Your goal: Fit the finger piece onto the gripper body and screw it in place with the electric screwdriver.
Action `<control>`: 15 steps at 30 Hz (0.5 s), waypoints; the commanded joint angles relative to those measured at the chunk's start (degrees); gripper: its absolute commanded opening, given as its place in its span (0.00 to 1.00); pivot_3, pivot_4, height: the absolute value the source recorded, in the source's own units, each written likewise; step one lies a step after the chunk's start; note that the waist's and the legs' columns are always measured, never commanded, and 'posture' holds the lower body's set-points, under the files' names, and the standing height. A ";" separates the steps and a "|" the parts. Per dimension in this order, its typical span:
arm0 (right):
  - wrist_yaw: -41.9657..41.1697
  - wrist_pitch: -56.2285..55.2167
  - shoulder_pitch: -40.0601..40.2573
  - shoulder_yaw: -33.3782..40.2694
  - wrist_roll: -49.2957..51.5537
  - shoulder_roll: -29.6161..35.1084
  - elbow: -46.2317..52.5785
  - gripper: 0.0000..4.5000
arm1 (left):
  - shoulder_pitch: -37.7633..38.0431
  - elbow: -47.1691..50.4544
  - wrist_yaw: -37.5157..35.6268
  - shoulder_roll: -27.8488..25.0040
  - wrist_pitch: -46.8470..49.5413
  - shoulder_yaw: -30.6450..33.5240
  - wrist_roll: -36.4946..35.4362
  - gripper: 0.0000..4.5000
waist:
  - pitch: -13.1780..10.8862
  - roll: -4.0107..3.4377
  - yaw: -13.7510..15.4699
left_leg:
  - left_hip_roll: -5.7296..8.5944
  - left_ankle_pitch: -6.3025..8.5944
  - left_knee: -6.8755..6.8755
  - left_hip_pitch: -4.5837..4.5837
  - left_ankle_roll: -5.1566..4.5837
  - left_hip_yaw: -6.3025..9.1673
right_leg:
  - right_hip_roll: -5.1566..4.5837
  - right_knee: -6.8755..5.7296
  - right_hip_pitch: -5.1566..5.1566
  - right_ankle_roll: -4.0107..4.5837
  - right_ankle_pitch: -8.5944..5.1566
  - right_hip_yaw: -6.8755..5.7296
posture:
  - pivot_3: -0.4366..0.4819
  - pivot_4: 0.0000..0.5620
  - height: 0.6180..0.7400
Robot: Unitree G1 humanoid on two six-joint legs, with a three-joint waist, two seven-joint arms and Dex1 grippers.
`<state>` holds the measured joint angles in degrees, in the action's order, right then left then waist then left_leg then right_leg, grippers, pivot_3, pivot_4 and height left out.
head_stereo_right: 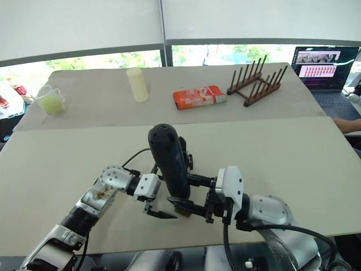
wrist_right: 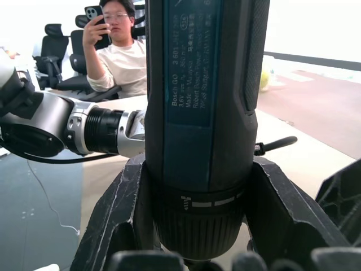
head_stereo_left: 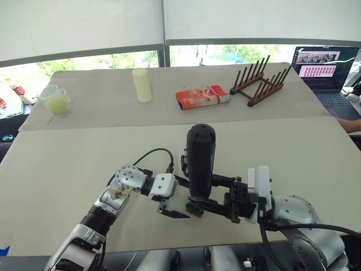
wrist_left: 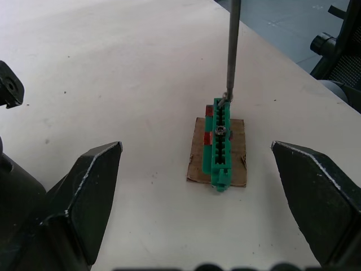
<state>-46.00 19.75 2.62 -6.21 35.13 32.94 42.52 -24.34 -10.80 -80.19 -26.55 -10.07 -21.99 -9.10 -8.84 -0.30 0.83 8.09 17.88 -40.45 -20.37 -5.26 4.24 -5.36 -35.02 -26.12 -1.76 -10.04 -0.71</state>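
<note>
The electric screwdriver [head_stereo_left: 201, 158] stands upright near the table's front edge, and my right gripper [head_stereo_left: 213, 195] is shut on its lower body [wrist_right: 206, 113]. Its thin metal bit [wrist_left: 231, 51] comes down onto the far end of a small green block [wrist_left: 220, 141], which lies on a brown card. My left gripper [head_stereo_left: 181, 197] hangs open just left of that block, its black fingers [wrist_left: 90, 186] spread wide on either side. A black assembly [head_stereo_right: 189, 160], perhaps the gripper body, peeks out behind the screwdriver, mostly hidden. The finger piece is out of view.
On the far table stand a pale cylinder [head_stereo_left: 142, 84], a clear jug with green contents [head_stereo_left: 56, 101], a red packet [head_stereo_left: 202, 97] and a wooden rack [head_stereo_left: 259, 82]. A laptop [head_stereo_left: 324, 68] sits far right. A seated person holding a phone [wrist_right: 115, 51] is beyond the table.
</note>
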 commanded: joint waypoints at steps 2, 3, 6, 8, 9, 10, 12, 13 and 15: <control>-0.36 -0.57 0.48 0.53 2.20 0.24 3.87 0.42 | -0.03 1.44 0.14 -0.04 -1.15 0.21 -0.38 1.00 | 0.00 0.00 -0.01 | 0.00 0.00 0.00 0.00 0.00 0.00 | 0.00 0.00 0.00 0.00 0.00 0.00 | 0.48 0.27 1.00; -0.36 -0.41 0.57 0.73 2.61 0.32 4.09 0.42 | 0.06 1.51 0.14 -0.10 -1.17 0.22 -0.40 1.00 | 0.00 0.00 -0.03 | 0.00 0.00 0.00 0.00 0.00 0.00 | 0.00 0.00 0.00 0.00 0.00 0.00 | 0.48 0.27 1.00; -0.37 0.18 0.51 1.11 3.61 0.79 4.45 0.42 | 0.19 1.64 0.12 -0.17 -1.22 0.21 -0.42 1.00 | 0.00 0.00 -0.05 | 0.00 0.00 0.00 0.00 0.00 0.00 | 0.00 -0.01 0.00 0.00 0.00 0.00 | 0.48 0.27 1.00; -0.51 -0.26 0.43 1.11 2.93 1.15 4.07 0.42 | 0.14 1.67 0.14 -0.08 -1.21 0.17 -0.43 1.00 | 0.00 0.00 -0.04 | 0.00 0.00 0.00 0.00 0.00 0.00 | 0.00 0.00 0.00 0.00 0.00 0.00 | 0.48 0.27 1.00; -0.67 -0.74 0.32 1.16 2.38 1.30 3.71 0.42 | 0.01 1.59 0.18 0.01 -1.19 0.16 -0.41 1.00 | 0.00 0.00 -0.03 | 0.00 0.00 0.00 0.00 0.00 0.00 | 0.00 0.00 0.00 0.00 0.00 0.00 | 0.48 0.27 1.00; -0.78 -1.10 0.28 1.18 2.01 1.40 3.48 0.42 | -0.06 1.55 0.22 0.07 -1.18 0.15 -0.40 1.00 | 0.00 0.00 -0.01 | 0.00 0.00 0.00 0.00 0.00 0.00 | 0.00 0.00 0.01 0.00 0.00 0.00 | 0.48 0.27 1.00; -0.62 -0.99 0.08 1.70 2.43 1.58 3.60 0.42 | -0.17 1.31 0.14 0.07 -1.34 0.18 -0.39 1.00 | 0.00 0.00 -0.02 | 0.00 0.00 0.00 0.00 0.00 0.00 | 0.00 0.00 0.00 0.00 0.00 0.00 | 0.48 0.27 1.00; -0.58 -0.93 0.08 1.86 2.60 1.64 3.71 0.42 | -0.16 1.26 0.10 0.05 -1.42 0.18 -0.39 1.00 | 0.00 0.01 -0.02 | 0.00 0.00 0.00 0.00 0.00 0.00 | 0.00 0.00 0.00 0.00 0.00 0.00 | 0.48 0.27 1.00; -0.55 -0.76 0.37 2.18 3.02 1.89 4.28 0.42 | -0.18 1.20 0.05 0.04 -1.47 0.17 -0.38 1.00 | 0.00 0.00 -0.03 | 0.00 0.00 0.00 0.00 0.00 0.00 | 0.00 0.00 0.00 0.00 0.00 0.00 | 0.48 0.27 1.00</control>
<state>-46.15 20.43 3.42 -5.80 36.61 34.87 43.44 -24.32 -10.76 -80.12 -26.56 -10.08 -21.99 -9.11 -8.84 -0.29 0.80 8.09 17.88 -40.45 -20.37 -5.26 4.24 -5.36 -35.03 -26.12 -1.76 -10.04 -0.71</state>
